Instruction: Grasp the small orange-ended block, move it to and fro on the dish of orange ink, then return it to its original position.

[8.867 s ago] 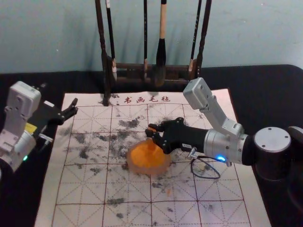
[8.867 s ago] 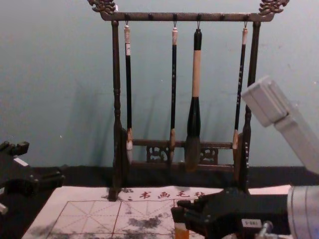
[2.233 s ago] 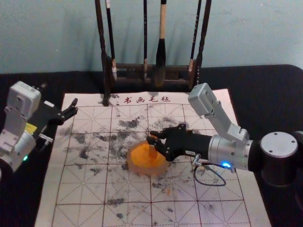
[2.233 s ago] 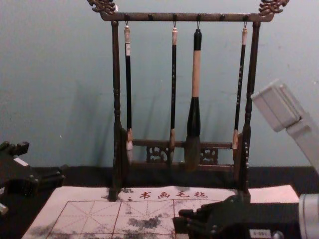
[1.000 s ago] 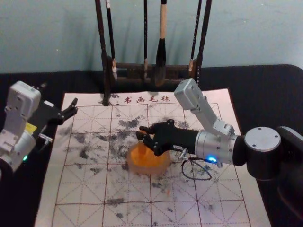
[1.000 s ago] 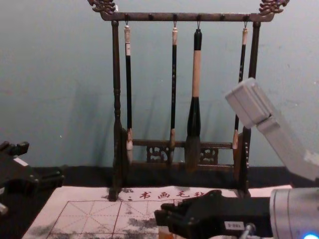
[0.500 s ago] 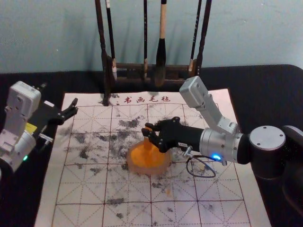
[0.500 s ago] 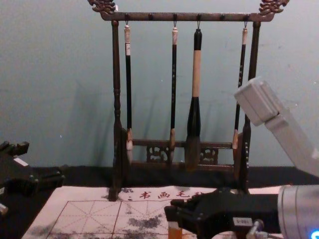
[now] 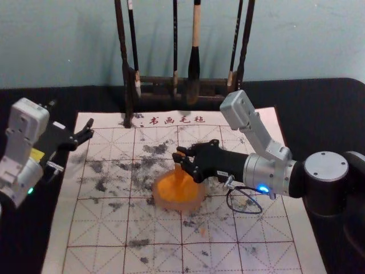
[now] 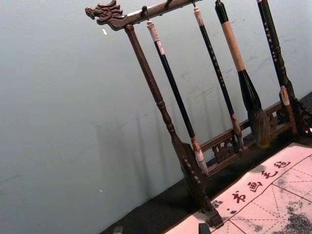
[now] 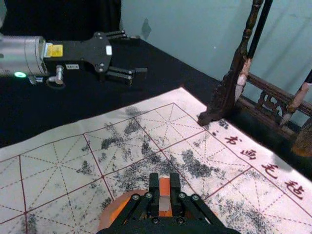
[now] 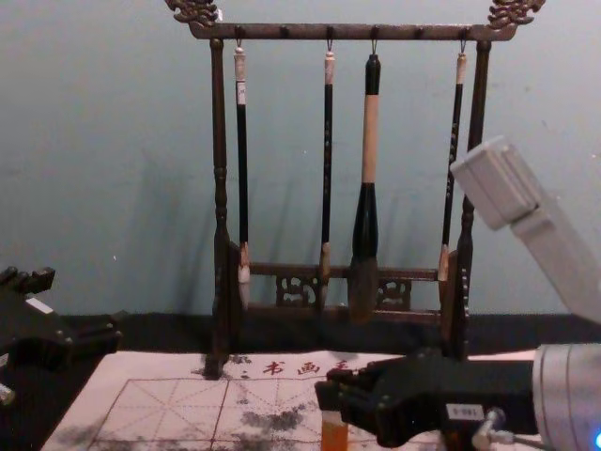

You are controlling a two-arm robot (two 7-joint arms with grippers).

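One right end effector (image 9: 179, 157), level over dish (image 9: 178, 206), clamping block (image 11: 165, 186); left one (image 9: 90, 128) aside, spread.

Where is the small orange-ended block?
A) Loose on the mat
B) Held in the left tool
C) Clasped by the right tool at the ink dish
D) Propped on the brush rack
C: the right tool has its fingers closed on the block above the dish.

The head view is looking down over the mat (image 9: 108, 225); the chest view, lower, is facing the brush rack (image 12: 352, 32) levelly. The left wrist view is slanting toward it, the right closely crossing the mat. All are sharing the mat's lettered edge.
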